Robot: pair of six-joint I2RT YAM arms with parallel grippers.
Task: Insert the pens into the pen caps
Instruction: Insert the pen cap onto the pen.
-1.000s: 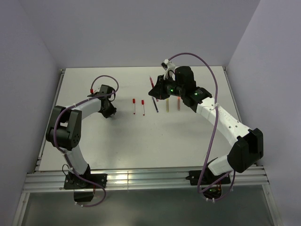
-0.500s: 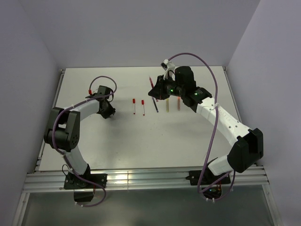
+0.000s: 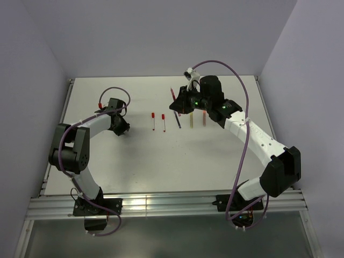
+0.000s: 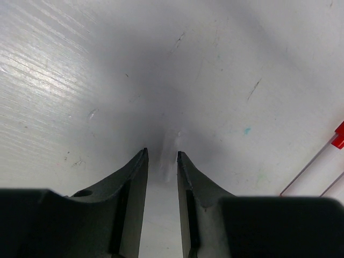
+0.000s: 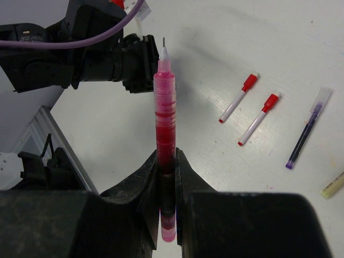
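My right gripper (image 5: 167, 156) (image 3: 179, 103) is shut on a translucent red pen (image 5: 164, 107) (image 3: 173, 93). The pen is uncapped, and its fine tip points toward the back wall. My left gripper (image 4: 162, 155) (image 3: 122, 127) hangs low over the table at the left, jaws a narrow gap apart. A faint pale streak (image 4: 172, 153) lies between its tips; I cannot tell whether it is a pen cap. Two white pens with red caps (image 3: 153, 121) (image 3: 163, 121) (image 5: 235, 99) (image 5: 258, 119) lie mid-table. A purple pen with a pale clear cap (image 5: 307, 126) (image 3: 177, 120) lies beside them.
An olive-yellow pen (image 3: 191, 120) and an orange pen (image 3: 204, 118) lie under the right arm. Purple cables (image 3: 236, 80) loop over both arms. The left cable's red plug (image 3: 102, 104) sits above that wrist. White walls enclose the table (image 3: 161, 161) on three sides.
The left gripper has drifted a little to the left. The right gripper and its red pen have stayed still.
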